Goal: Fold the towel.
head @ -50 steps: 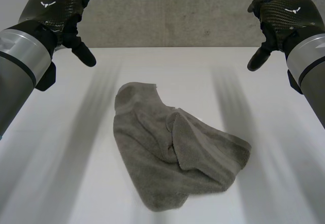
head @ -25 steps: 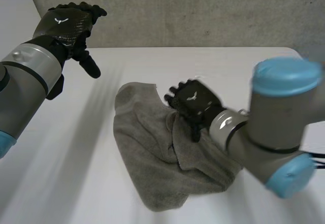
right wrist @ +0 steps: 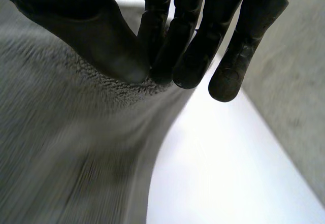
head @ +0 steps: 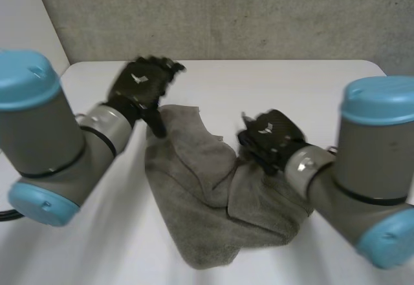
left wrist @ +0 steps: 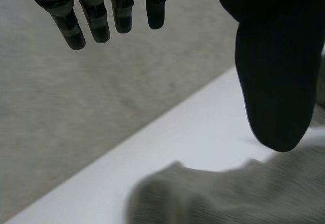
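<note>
A crumpled grey towel point(head: 213, 194) lies in a heap on the white table point(head: 304, 97). My right hand point(head: 268, 137) is down at the towel's middle right. In the right wrist view its thumb and fingers point(right wrist: 167, 41) pinch an edge of the towel point(right wrist: 66, 148) between them. My left hand point(head: 141, 86) hovers over the towel's far left corner. In the left wrist view its fingers point(left wrist: 101, 16) are straight and spread, the thumb apart, with the towel point(left wrist: 238, 193) below and nothing held.
A rough grey wall point(head: 246, 13) runs along the table's far edge. Bare table top lies to the left, right and front of the towel. Both bulky arms lean in over the table at either side.
Both arms swung in from the raised outer positions. The right hand came down onto the towel and closed on its edge. The left hand dropped to the far left corner.
</note>
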Robot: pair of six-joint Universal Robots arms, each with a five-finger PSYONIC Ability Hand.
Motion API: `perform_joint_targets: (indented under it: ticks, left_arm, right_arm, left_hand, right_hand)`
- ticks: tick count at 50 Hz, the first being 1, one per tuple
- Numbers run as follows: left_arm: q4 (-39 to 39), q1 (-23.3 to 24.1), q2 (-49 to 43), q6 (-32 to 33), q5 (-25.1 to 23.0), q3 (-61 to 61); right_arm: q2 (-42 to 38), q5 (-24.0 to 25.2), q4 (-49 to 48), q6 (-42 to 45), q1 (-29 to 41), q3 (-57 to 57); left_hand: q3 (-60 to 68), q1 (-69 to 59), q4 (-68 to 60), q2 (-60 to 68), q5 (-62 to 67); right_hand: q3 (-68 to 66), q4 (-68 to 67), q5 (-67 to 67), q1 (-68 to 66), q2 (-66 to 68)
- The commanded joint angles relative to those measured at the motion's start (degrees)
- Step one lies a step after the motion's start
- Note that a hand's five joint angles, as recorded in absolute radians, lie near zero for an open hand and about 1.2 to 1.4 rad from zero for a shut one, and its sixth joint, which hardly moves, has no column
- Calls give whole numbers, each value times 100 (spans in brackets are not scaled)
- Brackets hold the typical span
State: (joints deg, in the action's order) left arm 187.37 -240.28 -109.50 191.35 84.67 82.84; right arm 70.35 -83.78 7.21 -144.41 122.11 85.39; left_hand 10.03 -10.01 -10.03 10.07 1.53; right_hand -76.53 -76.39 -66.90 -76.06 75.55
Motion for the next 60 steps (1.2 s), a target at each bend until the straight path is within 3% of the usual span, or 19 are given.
perform_joint_targets:
  ticks: [1,7,12,27,28,29,30,31,32,35,40,46,52,53,54,56,57,58,60]
  left_arm:
    - [239,297,-502,500,-786,277]
    - [248,560,-949,1237,-962,321]
    - [256,666,-1187,1528,-953,216]
    - [292,701,-1978,1976,-707,-320]
    - [292,701,-1979,1977,-707,-321]
    - [300,701,-2013,2073,-663,-338]
    - [300,701,-2014,2073,-663,-338]
    - [300,701,-2022,2143,-645,-347]
    - [300,701,-2022,2187,-645,-356]
    - [300,701,-2014,2188,-645,-347]
    - [300,701,-2022,2197,-645,-347]
    - [300,693,-2022,2197,-645,-347]
    - [309,693,-2022,2197,-645,-321]
    - [309,693,-2022,2197,-654,-321]
    - [327,693,-2022,2205,-654,-329]
    - [370,693,-2031,2214,-663,-347]
    - [371,693,-2031,2214,-663,-347]
    - [458,693,-2040,2214,-663,-382]
    - [626,684,-2049,2223,-663,-444]
  right_arm:
    - [1074,300,554,844,-986,1188]
    - [1648,767,624,1100,-1550,1964]
    - [2411,1617,755,1512,-2067,2718]
    - [2677,2155,773,1513,-2912,3036]
    - [2677,2242,643,1426,-2947,3010]
    - [2651,2269,415,1259,-2956,3001]
    - [2650,2270,413,1258,-2956,3001]
    - [2642,2261,161,988,-2956,2992]
    - [2624,2243,-59,637,-2930,2958]
    - [2589,2243,-246,203,-2930,2904]
    - [1581,2217,-746,-1402,-2711,2493]
    - [761,2006,-756,-1810,-2007,1911]
    - [-136,1391,-756,-1801,-1453,1252]
    - [-345,1269,-756,-1792,-1349,1078]
    - [-347,1268,-756,-1792,-1348,1076]
    - [-644,1005,-756,-1696,-1173,631]
    - [-645,1004,-756,-1695,-1172,628]
    - [-733,856,-756,-1591,-1128,358]
    - [-795,696,-756,-1440,-1119,48]
  left_hand:
    - [69,-71,-69,65,-81]
    - [86,-87,-86,81,-64]
    - [120,-121,-120,115,-31]
    - [927,-928,-927,922,776]
    - [927,-929,-927,923,777]
    - [1027,-1029,-1027,1023,877]
    - [1028,-1030,-1028,1024,878]
    - [1245,-1246,-1245,1240,1094]
    - [1330,-1331,-1330,1326,1180]
    - [1682,-1683,-1682,1677,1532]
    - [2188,-2189,-2188,2183,2038]
    - [2810,-2811,-2810,2805,2660]
    - [3787,-3788,-3787,3782,3636]
    - [4303,-4304,-4303,4299,4153]
    - [5074,-5076,-5074,5070,4924]
    - [5848,-5850,-5848,5844,5698]
    - [5856,-5857,-5856,5851,5705]
    - [6822,-6823,-6822,6817,6671]
    - [6997,-6999,-6997,6993,6847]
  right_hand:
    - [-347,-361,-310,-394,445]
    - [-347,-361,-310,-394,445]
    - [-347,-361,-310,-394,445]
    - [-347,-361,-310,-394,445]
    - [197,183,233,149,-98]
    - [2617,2603,2653,2569,-2518]
    - [2641,2627,2677,2593,-2543]
    - [4590,4576,4626,4542,-4491]
    - [5359,5344,5395,5311,-5260]
    - [5854,5840,5890,5807,-5756]
    - [6241,6227,6277,6193,-6143]
    - [6191,6176,6227,6143,-6092]
    - [5720,5705,5756,5672,-5621]
    - [4770,4756,4807,4723,-4672]
    - [4761,4747,4797,4713,-4662]
    - [1581,1567,1618,1534,-1483]
    - [1565,1551,1601,1517,-1467]
    - [-150,-165,-114,-198,249]
    - [-347,-361,-310,-394,445]
